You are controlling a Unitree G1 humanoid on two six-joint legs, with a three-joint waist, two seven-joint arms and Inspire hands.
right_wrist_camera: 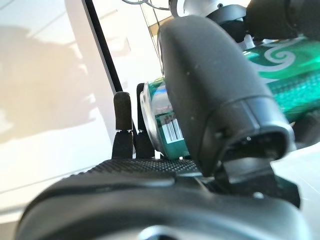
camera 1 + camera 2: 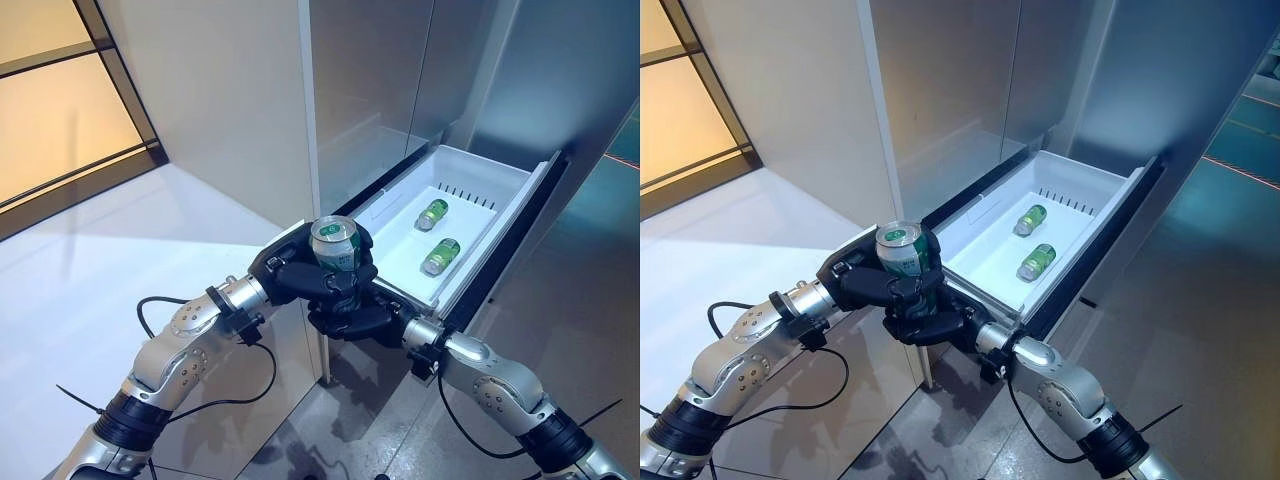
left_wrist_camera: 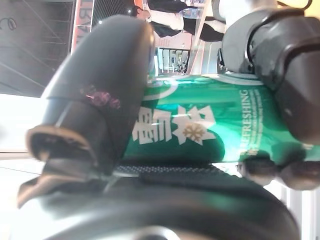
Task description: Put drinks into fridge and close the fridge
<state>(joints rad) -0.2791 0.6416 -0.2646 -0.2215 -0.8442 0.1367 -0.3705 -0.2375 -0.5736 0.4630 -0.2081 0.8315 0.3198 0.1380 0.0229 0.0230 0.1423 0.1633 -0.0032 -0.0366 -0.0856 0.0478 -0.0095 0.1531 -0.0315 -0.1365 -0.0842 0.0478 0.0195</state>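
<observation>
A green drink can (image 2: 335,243) stands upright between my two hands, just in front of the near left corner of the open white fridge drawer (image 2: 478,168). My left hand (image 2: 290,272) is curled round the can's side; in the left wrist view its thumb (image 3: 95,100) and fingers (image 3: 280,60) clasp the can (image 3: 200,130). My right hand (image 2: 350,320) grips the can's lower part from below; in the right wrist view its thumb (image 1: 215,85) lies over the can (image 1: 165,127). Green cans (image 2: 432,214) (image 2: 441,256) lie inside the drawer.
The steel fridge front (image 2: 370,90) rises behind the drawer. A white wall (image 2: 220,100) stands to the left, with a window (image 2: 50,110) beyond it. Grey floor (image 2: 590,320) lies to the right of the drawer.
</observation>
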